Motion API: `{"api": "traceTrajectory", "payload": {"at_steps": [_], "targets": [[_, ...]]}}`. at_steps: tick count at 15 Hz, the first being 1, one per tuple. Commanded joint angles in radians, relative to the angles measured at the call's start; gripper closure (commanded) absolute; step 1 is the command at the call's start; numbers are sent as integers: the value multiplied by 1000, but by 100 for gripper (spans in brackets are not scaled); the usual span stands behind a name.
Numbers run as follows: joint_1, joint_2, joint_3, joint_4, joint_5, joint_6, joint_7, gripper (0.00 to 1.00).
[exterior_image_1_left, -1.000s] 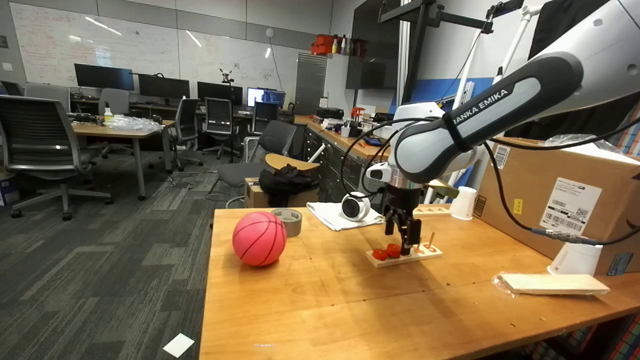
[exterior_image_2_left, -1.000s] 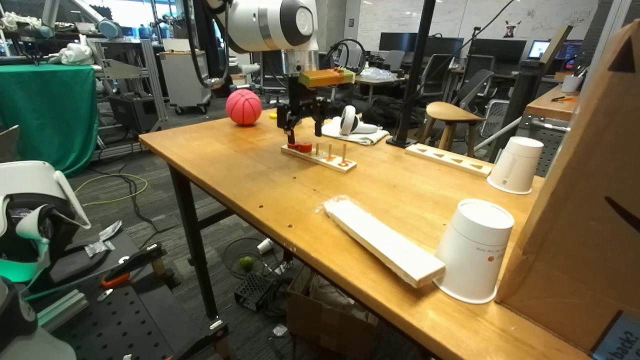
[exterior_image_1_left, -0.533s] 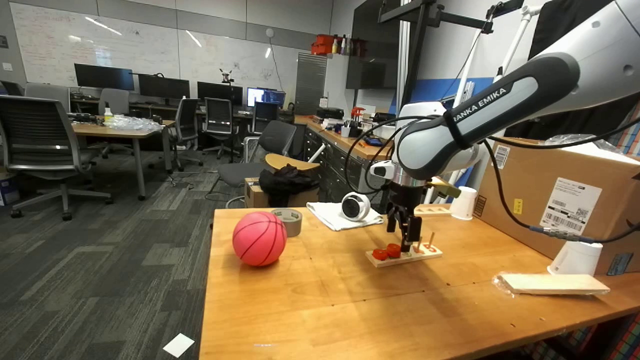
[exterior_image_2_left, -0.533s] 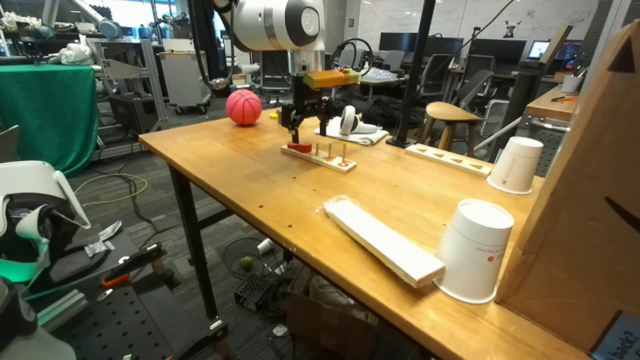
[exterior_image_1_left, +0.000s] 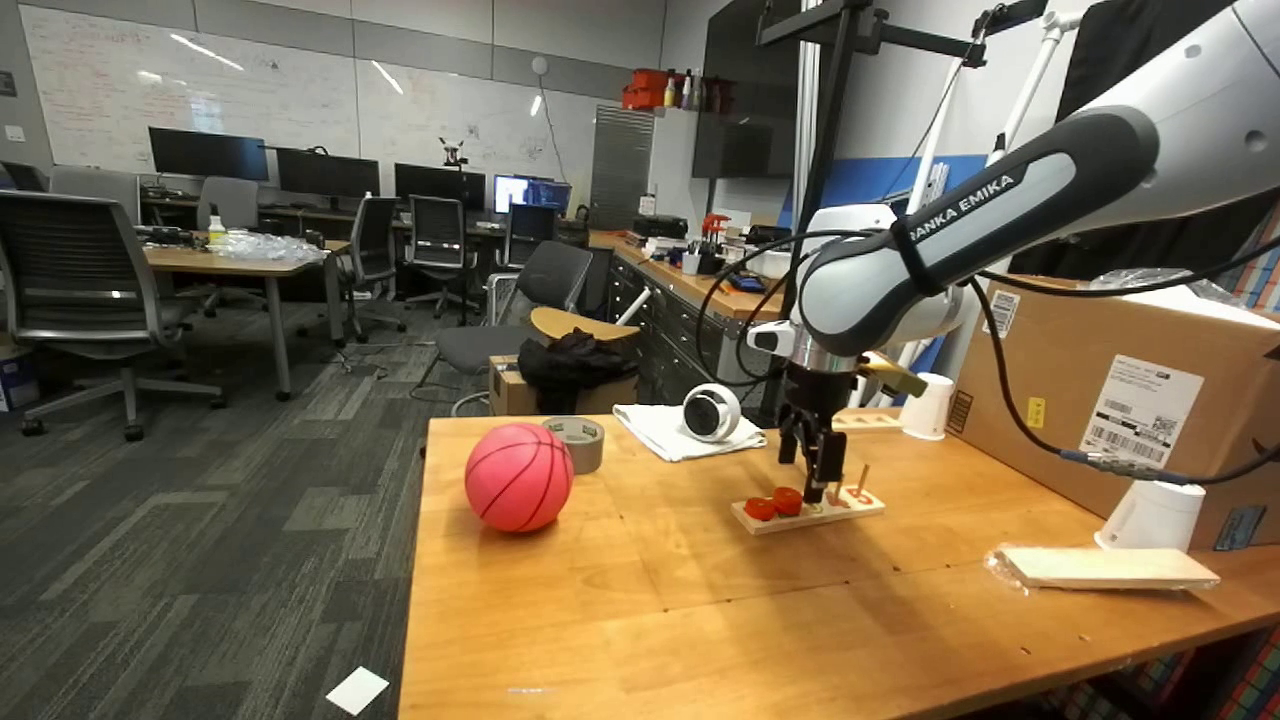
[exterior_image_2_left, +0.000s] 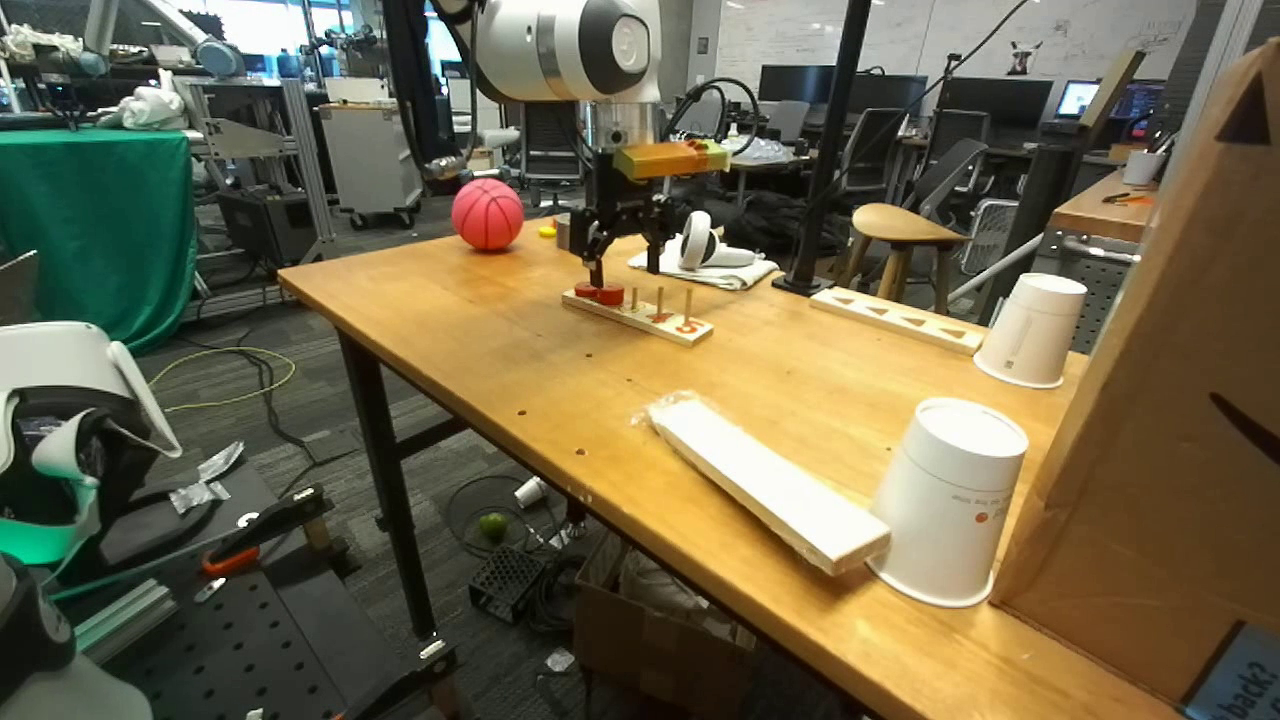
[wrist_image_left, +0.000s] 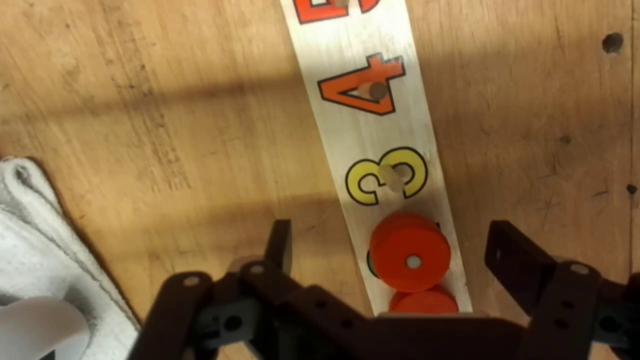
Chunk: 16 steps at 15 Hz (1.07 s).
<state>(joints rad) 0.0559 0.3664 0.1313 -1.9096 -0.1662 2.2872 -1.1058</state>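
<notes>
My gripper (wrist_image_left: 392, 237) is open above a narrow wooden peg board (wrist_image_left: 327, 120), with nothing held. Between its spread fingers (wrist_image_left: 517, 265), in the wrist view, lies a red disc (wrist_image_left: 411, 255) threaded on a peg. A second red disc (wrist_image_left: 425, 303) touches or overlaps it from below and is partly covered by the gripper's body. Bare pegs stand at the yellow 3 (wrist_image_left: 357, 187), the orange 4 (wrist_image_left: 335, 90) and the red 5, which is cut off by the frame. In both exterior views the gripper (exterior_image_2_left: 625, 272) hangs just over the board (exterior_image_1_left: 845, 510), fingers pointing down.
A pink ball (exterior_image_1_left: 519, 477) and a tape roll (exterior_image_1_left: 582, 446) sit toward the far corner. Behind the gripper, a white device (exterior_image_1_left: 711, 413) rests on a folded cloth (exterior_image_1_left: 655, 430). Upturned cups (exterior_image_2_left: 950, 500), a wrapped wooden piece (exterior_image_2_left: 765, 480), a black post (exterior_image_2_left: 835, 150) and a cardboard box (exterior_image_1_left: 1130, 400) also stand there.
The gripper has shifted a little to the right in both exterior views, staying open. The discs and the board have kept their places.
</notes>
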Motion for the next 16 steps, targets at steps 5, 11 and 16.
{"api": "traceTrajectory", "payload": {"at_steps": [5, 11, 16], "targets": [[-2, 9, 31, 14, 34, 3, -3, 0], [-4, 16, 29, 11, 29, 8, 0, 0], [-3, 15, 30, 11, 27, 13, 0, 32]]}}
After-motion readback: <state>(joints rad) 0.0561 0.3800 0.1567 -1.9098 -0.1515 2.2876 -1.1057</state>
